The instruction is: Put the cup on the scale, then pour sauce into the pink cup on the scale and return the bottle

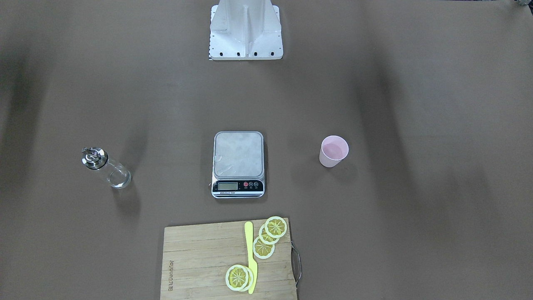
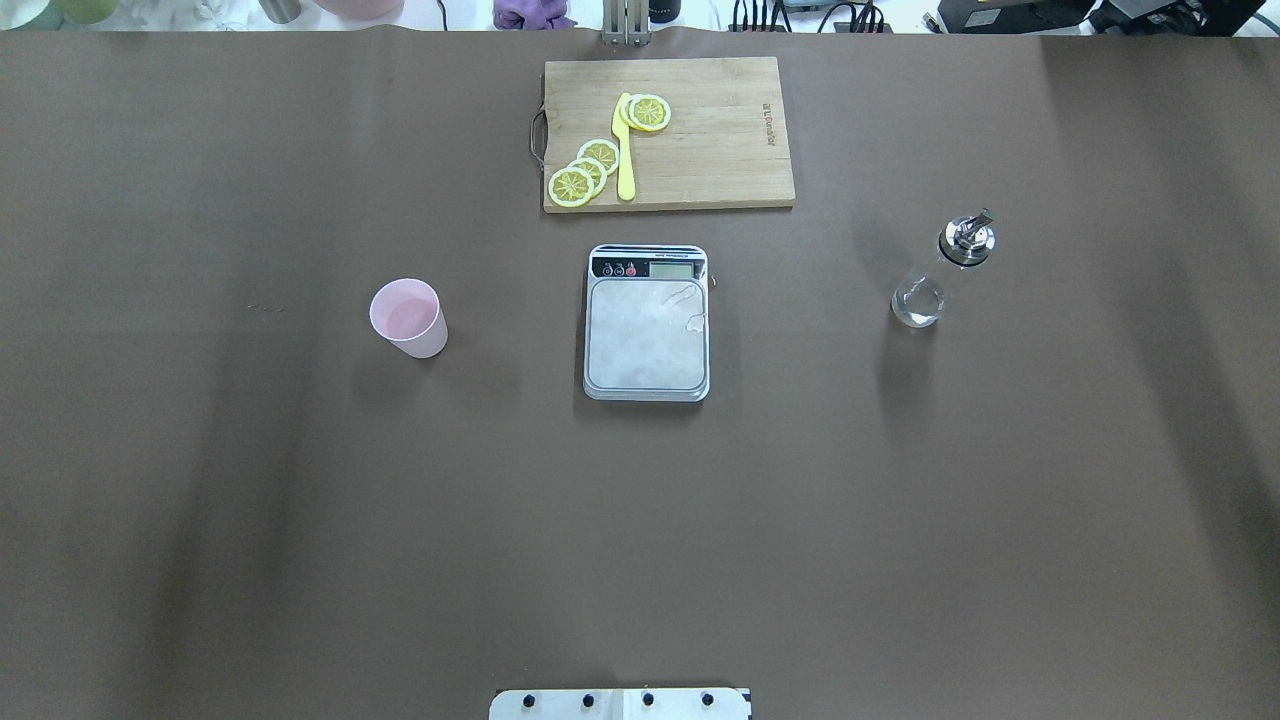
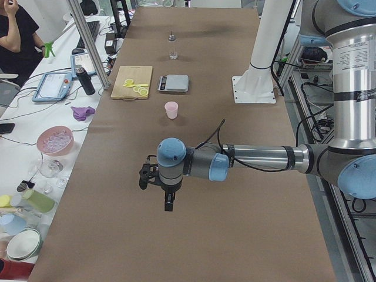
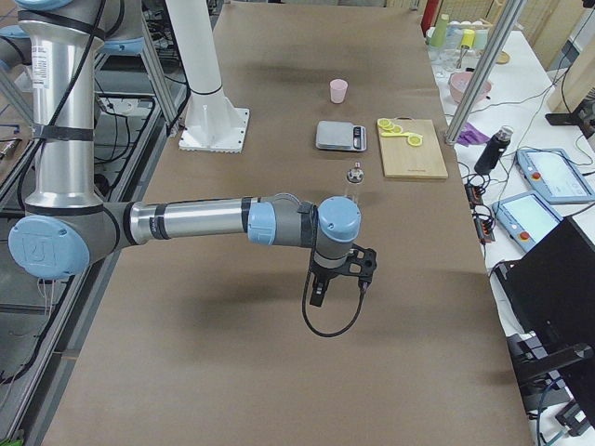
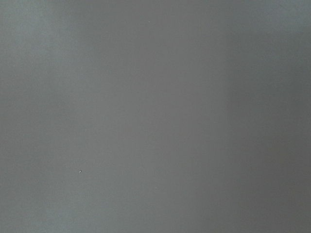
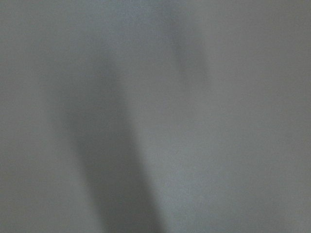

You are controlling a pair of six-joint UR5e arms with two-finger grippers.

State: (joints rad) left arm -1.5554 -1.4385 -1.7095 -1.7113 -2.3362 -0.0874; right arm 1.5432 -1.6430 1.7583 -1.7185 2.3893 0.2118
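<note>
The pale pink cup (image 2: 408, 318) stands upright on the brown table to the left of the scale (image 2: 647, 325) in the overhead view, apart from it. The scale's steel platform is bare. The clear glass bottle (image 2: 943, 272) with its silver pourer cap stands to the scale's right. My left gripper (image 3: 168, 202) shows only in the exterior left view, hanging over the table's left end, far from the cup (image 3: 171, 110). My right gripper (image 4: 316, 295) shows only in the exterior right view, short of the bottle (image 4: 355, 177). I cannot tell whether either is open or shut. Both wrist views show only blurred table.
A wooden cutting board (image 2: 720, 150) with lemon slices (image 2: 585, 170) and a yellow knife (image 2: 625, 150) lies beyond the scale. The white robot base (image 1: 245, 29) stands at the near middle edge. A side bench with bowls and bottles and an operator (image 3: 17, 35) are past the far edge.
</note>
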